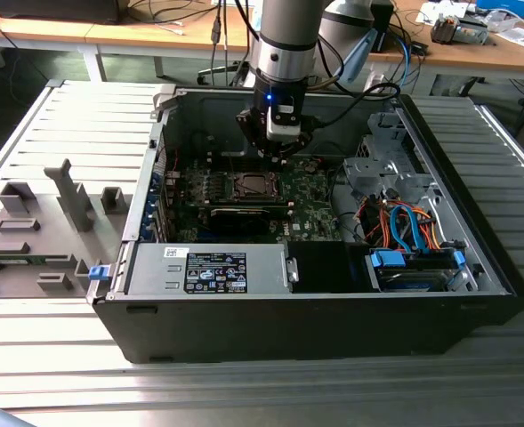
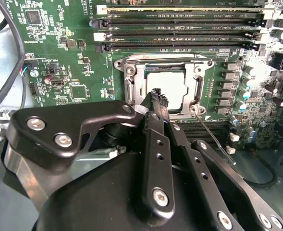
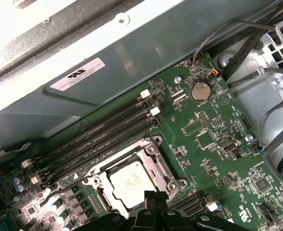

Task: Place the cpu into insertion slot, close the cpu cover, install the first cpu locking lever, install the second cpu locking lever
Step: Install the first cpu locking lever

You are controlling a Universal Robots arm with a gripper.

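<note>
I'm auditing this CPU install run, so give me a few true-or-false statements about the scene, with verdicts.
1. The cpu lies in the insertion slot. True.
2. The gripper holds the cpu. False: the cpu lies free in the slot, and the fingers are shut at the slot's edge.
3. A round coin battery sits on the green board. True.
4. The computer case is closed. False: it lies open, with the board in view.
</note>
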